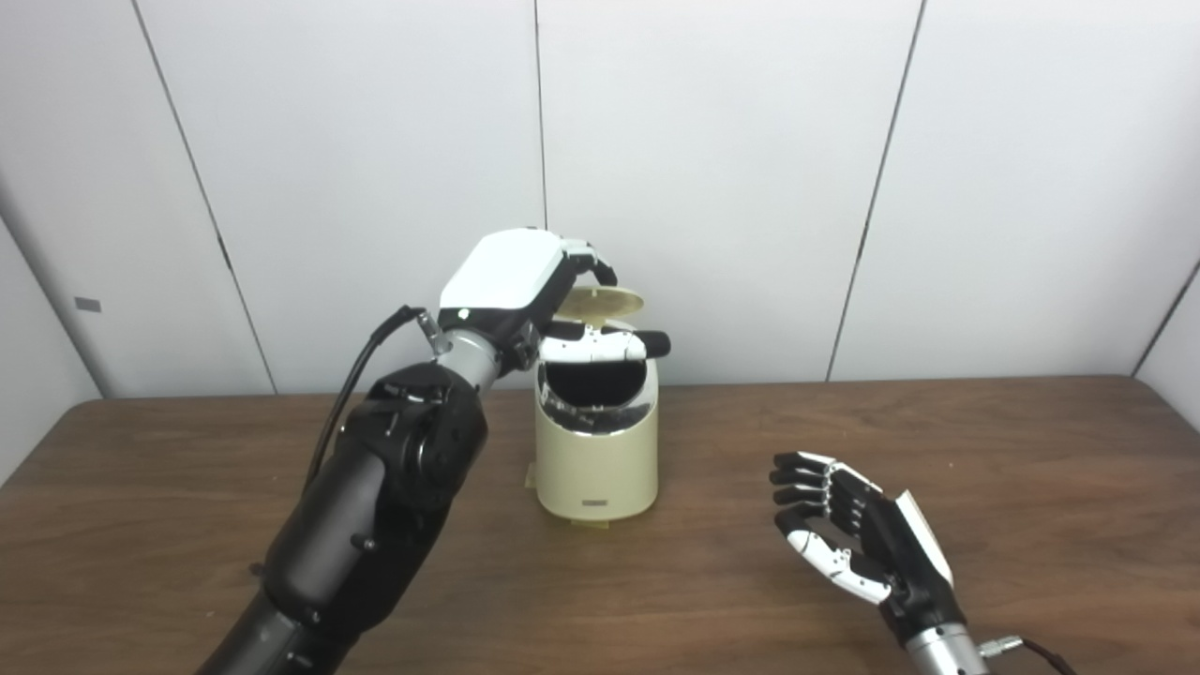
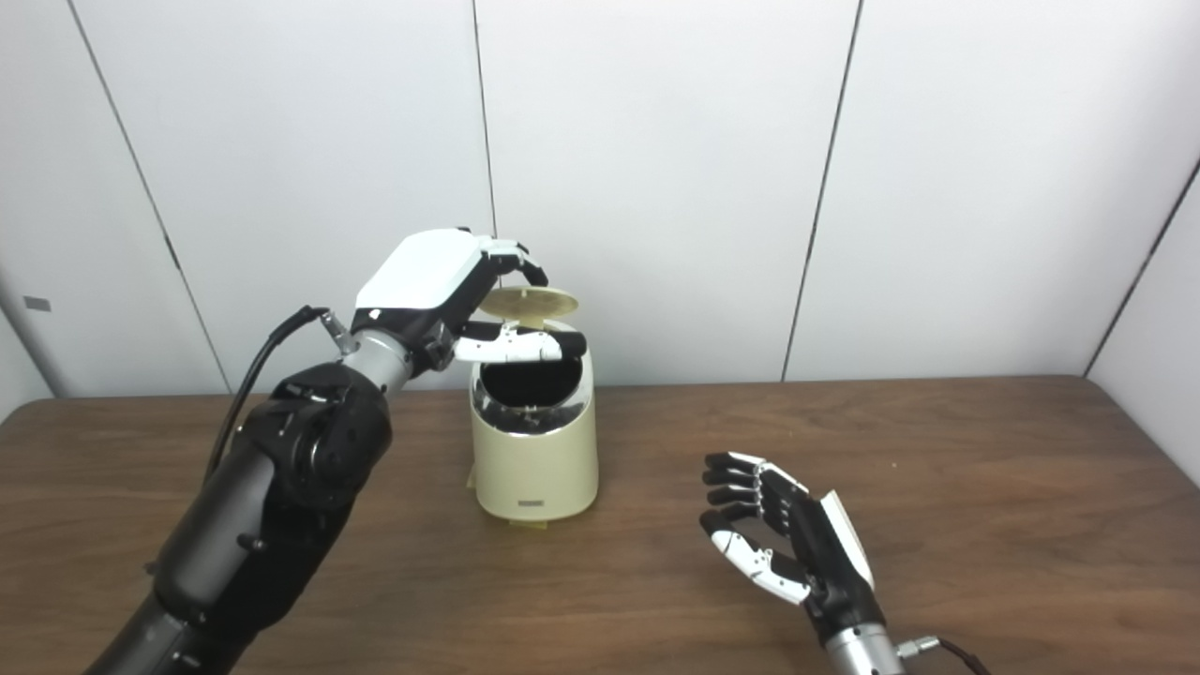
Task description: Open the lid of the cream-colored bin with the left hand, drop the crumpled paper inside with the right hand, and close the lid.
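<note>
I am looking at the cream-colored bin (image 1: 596,450) sitting on the bench (image 1: 984,450), near the middle and slightly toward nine o'clock from centre. Its lid (image 1: 601,303) is tilting up at the twelve o'clock side of the rim, leaving the dark mouth exposed. My left hand (image 1: 525,295) is hovering at the top of the bin, fingers curling over the raised lid and the thumb lying across the front of the opening; I judge it is propping the lid rather than clamping it, though I cannot tell how firm the contact is.

My right hand (image 1: 858,544) is hovering low near the bench at about four o'clock from the bin, well apart from it, fingers together and partly curled and palm empty. I am seeing no crumpled paper anywhere on the bench or in either hand; whether it is lying inside the bin I cannot tell, the interior being too dark.

The bin is looking like thin, light plastic with a shiny rim, so I am expecting it to slide or tip if I push sideways. The lid seems hinged and small; the best hold is its free edge, pressing gently downward toward the hinge line to close it.
</note>
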Motion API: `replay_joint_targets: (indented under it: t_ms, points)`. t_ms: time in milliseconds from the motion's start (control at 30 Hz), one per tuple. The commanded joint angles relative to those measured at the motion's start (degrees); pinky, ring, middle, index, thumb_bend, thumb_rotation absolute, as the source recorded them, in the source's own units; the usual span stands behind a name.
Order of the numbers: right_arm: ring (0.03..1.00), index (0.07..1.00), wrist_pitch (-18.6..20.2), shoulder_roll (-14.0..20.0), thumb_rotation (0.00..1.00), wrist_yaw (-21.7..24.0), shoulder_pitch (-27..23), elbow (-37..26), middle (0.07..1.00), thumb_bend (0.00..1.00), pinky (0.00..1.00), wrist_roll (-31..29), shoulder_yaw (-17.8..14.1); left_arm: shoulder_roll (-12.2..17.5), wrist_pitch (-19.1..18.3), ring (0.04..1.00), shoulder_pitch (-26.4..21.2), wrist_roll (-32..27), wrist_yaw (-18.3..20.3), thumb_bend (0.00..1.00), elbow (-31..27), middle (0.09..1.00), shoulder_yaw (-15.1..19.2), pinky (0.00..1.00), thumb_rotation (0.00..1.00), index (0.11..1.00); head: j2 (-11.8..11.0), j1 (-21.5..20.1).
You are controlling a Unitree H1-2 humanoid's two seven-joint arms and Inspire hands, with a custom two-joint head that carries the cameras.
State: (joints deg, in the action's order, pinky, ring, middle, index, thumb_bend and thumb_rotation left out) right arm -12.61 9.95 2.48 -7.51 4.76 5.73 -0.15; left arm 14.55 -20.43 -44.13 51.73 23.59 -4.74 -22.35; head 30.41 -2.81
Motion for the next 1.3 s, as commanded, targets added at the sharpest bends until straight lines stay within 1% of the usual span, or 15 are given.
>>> replay_joint_targets:
  t_ms: [0,133,233,400,600,767,833,967,1067,1200,1267]
  points:
    - [0.678,0.737,-1.17,0.05,0.34,-0.05,-1.73,-1.70,0.722,0.21,0.60,-0.60,-0.26,0.50,1.47,0.895,-1.94,0.91,-0.28,1.00,-2.12,0.794,0.04,1.00,0.97,0.758,0.07,-0.09]
    - [0.677,0.736,-1.22,0.17,0.35,-0.07,-1.67,-2.01,0.721,0.20,0.60,-0.28,-0.18,0.43,1.79,0.899,-1.13,0.92,-0.11,1.00,-2.80,0.792,-0.05,1.00,0.98,0.760,0.17,-0.14]
    - [0.674,0.735,-2.34,0.33,0.35,0.06,-1.72,-1.63,0.717,0.20,0.59,-0.44,-0.14,0.38,2.46,0.897,-0.37,0.96,-0.25,1.00,-3.27,0.782,0.08,1.00,0.98,0.755,0.31,-0.19]
    - [0.679,0.736,-0.74,0.23,0.37,0.09,-1.46,-2.80,0.721,0.21,0.59,-0.26,-0.16,0.53,2.54,0.899,0.64,1.50,0.95,1.00,-3.92,0.767,-0.06,1.00,0.98,0.758,0.48,-0.21]
    - [0.681,0.737,-0.74,0.21,0.38,0.43,-1.39,-3.22,0.723,0.21,0.59,-0.92,-0.18,0.09,1.94,0.907,2.33,1.05,2.25,1.00,-4.78,0.768,0.08,1.00,0.98,0.774,1.06,-0.60]
    - [0.680,0.738,-0.30,0.20,0.37,0.33,-1.10,-3.96,0.725,0.21,0.58,-0.83,-0.30,-0.88,2.45,0.895,4.78,0.65,1.63,1.00,-4.77,0.768,0.06,1.00,0.99,0.763,1.34,-0.56]
    - [0.681,0.740,-0.06,0.32,0.38,0.42,-1.01,-4.26,0.726,0.21,0.58,-0.75,-0.27,-1.12,3.13,0.891,5.72,0.43,0.72,1.00,-4.41,0.765,0.16,1.00,1.00,0.753,1.49,-0.60]
    - [0.688,0.742,0.78,0.49,0.40,0.68,-0.83,-4.94,0.727,0.21,0.59,-0.90,-0.35,-1.27,2.55,0.891,6.96,0.93,1.35,1.00,-4.79,0.778,-0.01,1.00,1.00,0.758,1.80,-0.57]
    - [0.691,0.749,1.75,0.56,0.41,1.01,-0.66,-5.49,0.732,0.22,0.59,-1.23,-0.48,-1.48,2.77,0.889,8.02,0.53,0.96,1.00,-4.78,0.775,0.08,1.00,0.99,0.744,1.90,-0.63]
    - [0.688,0.745,1.34,0.49,0.38,1.50,-0.69,-5.42,0.730,0.23,0.59,-2.24,-0.71,-1.83,2.65,0.887,9.42,0.24,0.01,1.00,-4.32,0.770,0.37,1.00,0.99,0.725,2.12,-0.78]
    - [0.690,0.744,1.60,0.49,0.38,1.72,-0.58,-5.70,0.730,0.23,0.59,-2.57,-0.77,-2.07,2.67,0.883,10.21,-0.08,-0.81,1.00,-3.90,0.759,0.64,1.00,0.99,0.738,2.24,-0.83]
